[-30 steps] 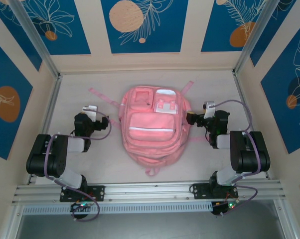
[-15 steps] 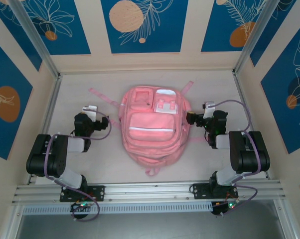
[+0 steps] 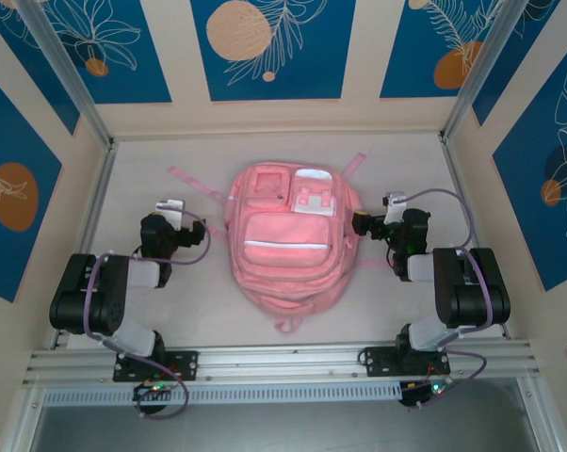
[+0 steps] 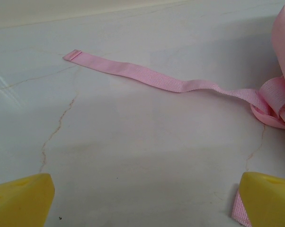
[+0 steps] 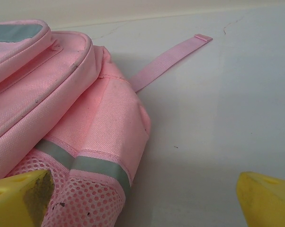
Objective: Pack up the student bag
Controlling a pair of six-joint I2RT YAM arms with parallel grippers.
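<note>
Motion is nil since a second ago: your pink student bag (image 3: 283, 247) lies flat, pockets up, in the middle of the table (image 3: 170, 315). Your left gripper (image 3: 199, 230) and right gripper (image 3: 359, 223) stay spread wide and empty, one just beside each flank of the bag.

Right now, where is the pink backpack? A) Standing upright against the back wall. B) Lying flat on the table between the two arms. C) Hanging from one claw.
B: the student bag lies flat on the table, pockets up, with the left gripper and right gripper open beside it.
</note>
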